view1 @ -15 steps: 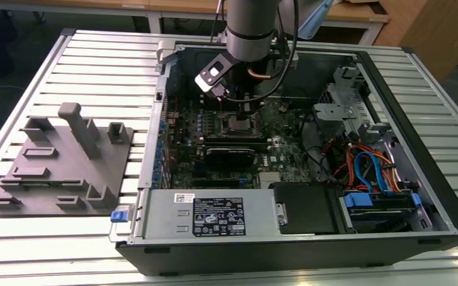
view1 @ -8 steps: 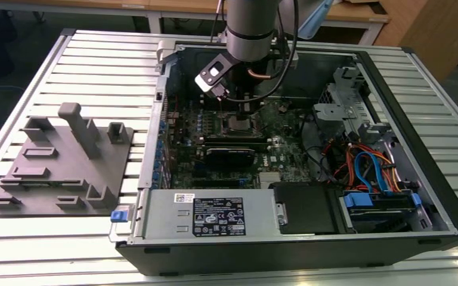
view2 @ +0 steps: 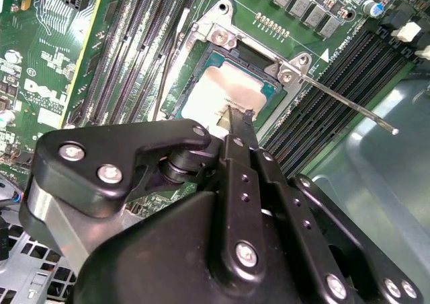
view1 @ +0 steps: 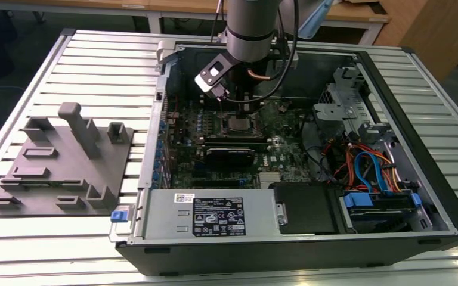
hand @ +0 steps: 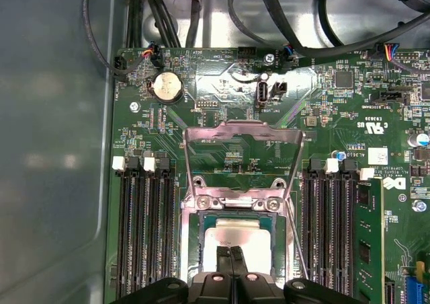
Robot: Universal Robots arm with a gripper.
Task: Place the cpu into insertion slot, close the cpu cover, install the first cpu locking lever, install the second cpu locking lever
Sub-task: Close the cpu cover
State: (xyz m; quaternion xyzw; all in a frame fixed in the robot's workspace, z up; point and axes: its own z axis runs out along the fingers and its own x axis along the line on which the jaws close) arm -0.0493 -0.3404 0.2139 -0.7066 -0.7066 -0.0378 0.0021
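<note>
One of the four steps looks done, and three are left. The cpu [hand: 218, 240] lies flat inside the insertion slot [hand: 186, 240], its silvery top level with the socket's rim; whether it is fully seated cannot be told. The gripper [hand: 232, 253] hangs straight over it, jaws pressed together into a single narrow tip and pinching nothing. In the second wrist view that tip [view2: 238, 116] is at the chip's top face [view2: 211, 92], touching it or just above it. The cpu cover [hand: 242, 130] is not closed: it stands swung up on its hinge at the far side of the slot, and bare board shows through its square window. One locking lever [view2: 349, 105] juts out free as a thin silver rod beside the memory slots, so it is not latched. The other lever cannot be made out with any certainty. In the exterior view the arm reaches down into the far half of the open computer case [view1: 420, 179], which lies on the slatted bench [view1: 22, 77]. A grey parts fixture [view1: 62, 161] stands well apart at the exterior view's left.
</note>
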